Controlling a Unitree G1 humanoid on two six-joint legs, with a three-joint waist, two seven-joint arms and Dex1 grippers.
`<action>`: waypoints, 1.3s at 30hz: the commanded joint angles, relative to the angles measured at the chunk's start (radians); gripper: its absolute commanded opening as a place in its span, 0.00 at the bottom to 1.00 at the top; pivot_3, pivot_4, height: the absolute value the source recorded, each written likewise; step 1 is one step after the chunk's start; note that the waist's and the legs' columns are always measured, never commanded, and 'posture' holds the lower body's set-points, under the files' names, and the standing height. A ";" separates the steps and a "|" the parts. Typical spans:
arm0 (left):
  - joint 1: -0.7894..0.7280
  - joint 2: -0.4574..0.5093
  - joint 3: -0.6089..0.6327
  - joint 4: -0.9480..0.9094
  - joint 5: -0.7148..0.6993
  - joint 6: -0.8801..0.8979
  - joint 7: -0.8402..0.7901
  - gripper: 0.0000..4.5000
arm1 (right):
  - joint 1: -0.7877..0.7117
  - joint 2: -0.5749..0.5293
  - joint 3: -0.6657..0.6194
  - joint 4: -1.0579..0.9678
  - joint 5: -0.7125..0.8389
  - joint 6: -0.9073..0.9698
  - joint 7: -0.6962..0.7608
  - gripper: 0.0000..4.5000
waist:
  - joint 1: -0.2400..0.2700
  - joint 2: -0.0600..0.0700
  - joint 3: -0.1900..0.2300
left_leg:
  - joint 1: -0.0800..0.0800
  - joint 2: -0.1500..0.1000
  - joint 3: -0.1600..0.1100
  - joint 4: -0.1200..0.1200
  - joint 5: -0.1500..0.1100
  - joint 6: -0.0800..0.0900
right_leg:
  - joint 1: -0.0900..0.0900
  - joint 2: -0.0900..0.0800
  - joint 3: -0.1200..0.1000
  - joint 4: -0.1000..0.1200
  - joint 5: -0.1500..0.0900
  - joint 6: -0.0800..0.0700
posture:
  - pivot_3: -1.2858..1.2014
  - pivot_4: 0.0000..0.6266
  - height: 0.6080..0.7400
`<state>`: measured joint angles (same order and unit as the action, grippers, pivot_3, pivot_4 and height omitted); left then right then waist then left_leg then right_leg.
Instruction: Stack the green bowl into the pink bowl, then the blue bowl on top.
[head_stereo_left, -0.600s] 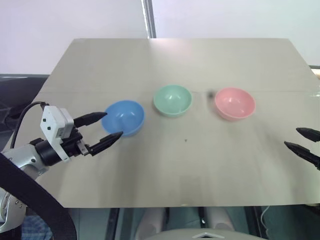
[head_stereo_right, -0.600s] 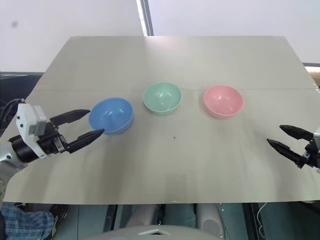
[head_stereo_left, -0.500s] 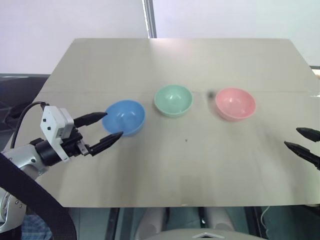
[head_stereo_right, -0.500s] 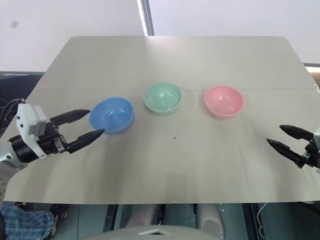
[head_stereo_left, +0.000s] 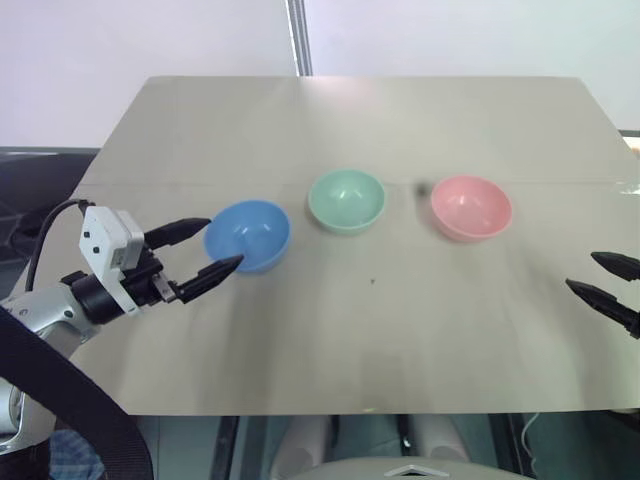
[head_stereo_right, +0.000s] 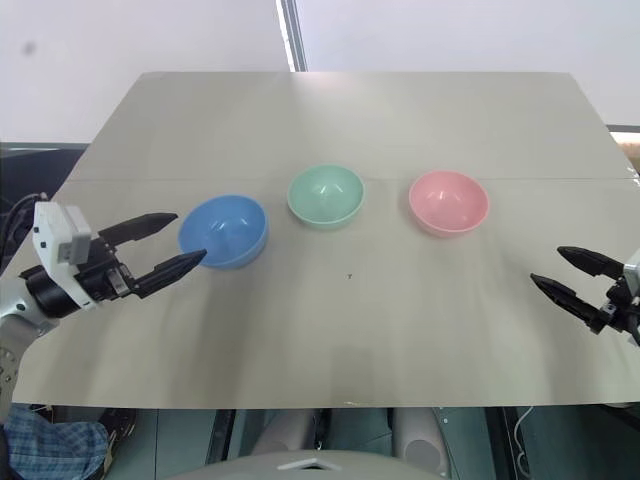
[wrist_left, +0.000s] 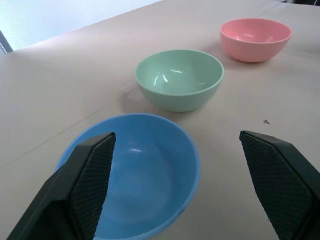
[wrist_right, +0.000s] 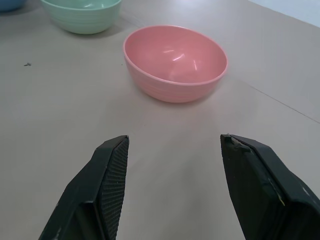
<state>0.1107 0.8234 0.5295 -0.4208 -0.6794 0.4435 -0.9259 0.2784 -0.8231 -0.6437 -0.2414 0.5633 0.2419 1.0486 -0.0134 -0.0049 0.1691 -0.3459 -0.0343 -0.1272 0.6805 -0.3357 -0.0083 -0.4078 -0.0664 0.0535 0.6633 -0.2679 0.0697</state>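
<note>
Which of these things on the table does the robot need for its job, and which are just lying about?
Needed:
green bowl
pink bowl
blue bowl

Lying about:
small dark speck on the table; nothing else

The right gripper (head_stereo_left: 605, 280) is cut by the picture's edge in the left eye view, its wrist out of sight. In the right wrist view, the green bowl (wrist_right: 81, 15) beyond the fingers loses its far rim to the frame. A tiny dark speck (head_stereo_right: 349, 276) on the table is too small to identify.
</note>
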 joint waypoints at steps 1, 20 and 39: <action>-0.010 0.006 0.006 -0.004 0.002 -0.023 -0.011 0.93 | 0.004 -0.002 -0.035 -0.036 0.025 0.002 -0.001 0.72 | 0.000 0.000 0.000 | 0.000 0.000 0.000 0.000 0.000 0.000 | 0.000 0.000 0.000 0.000 0.000 0.000 | 0.52 0.24 1.00; -0.059 -0.007 0.042 -0.016 -0.181 0.020 -0.104 0.93 | -0.059 -0.015 0.023 -0.062 0.021 0.022 -0.002 0.72 | 0.000 0.000 0.000 | 0.000 0.000 0.000 0.000 0.000 0.000 | 0.000 0.000 0.000 0.000 0.000 0.000 | 0.52 0.24 1.00; -0.082 0.003 -0.018 0.007 -0.192 0.031 -0.136 0.93 | -0.740 -0.164 0.724 -0.145 -0.286 0.337 -0.118 0.72 | 0.000 0.000 0.000 | -0.005 0.000 -0.001 0.000 0.000 -0.001 | -0.005 0.000 -0.002 -0.001 0.000 0.000 | 0.52 0.24 1.00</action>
<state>0.0366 0.8153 0.5017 -0.4123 -0.8651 0.4802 -1.0523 -0.4229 -1.0000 0.0303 -0.3941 0.3110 0.5659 0.9255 -0.0137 -0.0050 0.1692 -0.3523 -0.0341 -0.1290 0.6807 -0.3355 -0.0089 -0.4132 -0.0665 0.0497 0.6615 -0.2678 0.0698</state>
